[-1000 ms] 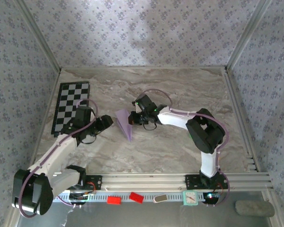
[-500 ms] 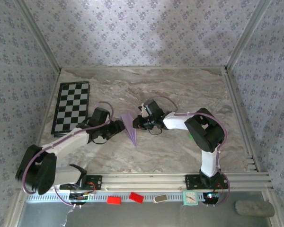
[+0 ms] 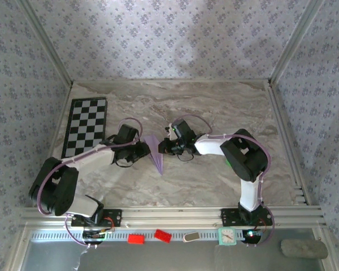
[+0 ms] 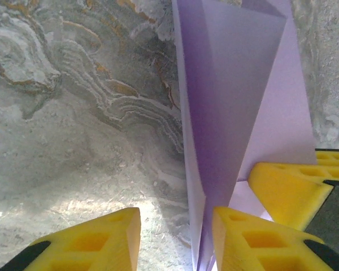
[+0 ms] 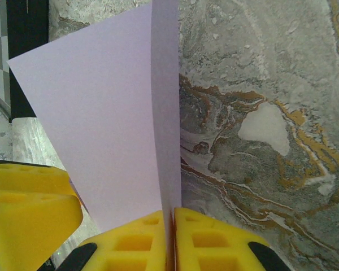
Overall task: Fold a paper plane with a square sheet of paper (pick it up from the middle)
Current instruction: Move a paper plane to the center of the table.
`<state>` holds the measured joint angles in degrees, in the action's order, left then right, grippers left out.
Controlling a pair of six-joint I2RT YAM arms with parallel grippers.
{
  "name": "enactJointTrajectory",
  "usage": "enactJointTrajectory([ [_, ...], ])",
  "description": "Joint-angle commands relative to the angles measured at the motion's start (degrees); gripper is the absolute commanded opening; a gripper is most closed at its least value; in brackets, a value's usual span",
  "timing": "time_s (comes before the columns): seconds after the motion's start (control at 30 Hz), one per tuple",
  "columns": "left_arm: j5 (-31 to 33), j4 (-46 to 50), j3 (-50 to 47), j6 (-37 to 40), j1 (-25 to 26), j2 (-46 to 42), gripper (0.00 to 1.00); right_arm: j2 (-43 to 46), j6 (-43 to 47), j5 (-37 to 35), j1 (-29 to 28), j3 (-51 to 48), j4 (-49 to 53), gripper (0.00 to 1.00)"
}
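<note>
Two grippers meet at the paper plane (image 3: 155,151), near the middle of the table (image 3: 226,101). My right gripper (image 5: 172,220) is pinched tight on its folded edge, while my left gripper (image 4: 175,226) straddles the crease, jaws narrow with a gap showing. I judge the sheet already creased into a pointed dart; the wing folds seem left to do.

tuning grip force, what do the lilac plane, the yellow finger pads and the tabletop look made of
Paper plane: thin matte lilac paper, with sharp creases.
Finger pads: yellow, matte, with moulded pockets; probably foam or soft plastic.
Tabletop: marble-patterned with a slight sheen; possibly printed laminate, can't tell.
</note>
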<state>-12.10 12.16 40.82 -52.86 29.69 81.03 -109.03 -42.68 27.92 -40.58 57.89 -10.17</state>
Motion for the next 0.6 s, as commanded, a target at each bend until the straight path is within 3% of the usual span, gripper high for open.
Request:
enactJointTrajectory([
  [0.0,1.82,1.43,2.42,2.1,0.28,0.34,0.37,-0.39,-0.42,1.06,0.32,-0.53,-0.69,0.12],
  [0.57,1.5,0.88,4.79,3.33,0.09,5.25,0.18,-0.48,-0.87,1.44,0.54,-0.4,-0.57,0.12],
])
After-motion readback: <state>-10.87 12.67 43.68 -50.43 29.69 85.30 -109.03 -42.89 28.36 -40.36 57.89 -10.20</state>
